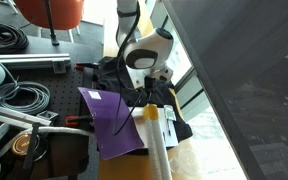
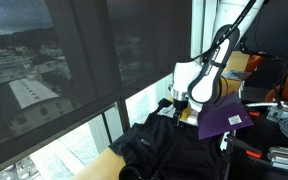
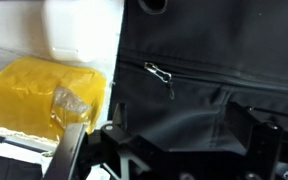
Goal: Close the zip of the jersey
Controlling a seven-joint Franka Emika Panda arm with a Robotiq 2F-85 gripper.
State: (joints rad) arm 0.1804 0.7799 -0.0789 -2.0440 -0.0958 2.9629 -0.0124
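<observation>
The black jersey [image 1: 176, 122] lies rumpled on the table, and it also shows in an exterior view [image 2: 164, 148]. It fills much of the wrist view [image 3: 214, 40]. There, a thin zip line [image 3: 209, 71] runs across the fabric, with a small metal pull [image 3: 162, 72] at its left end. My gripper [image 3: 184, 135] is open, with its two dark fingers spread wide just over the fabric below the pull and nothing held. In both exterior views the gripper [image 1: 150, 88] [image 2: 177, 104] points down at the jersey's edge beside the purple sheet [image 1: 109, 120].
The purple sheet [image 2: 224, 118] lies partly over the jersey. The yellow end of a plastic-wrapped tube and a white object [image 3: 79, 30] sit left of the fabric. A white cylinder [image 1: 154, 150] stands near the front. Cables [image 1: 14, 95] lie on the bench and a window wall [image 2: 74, 80] is close by.
</observation>
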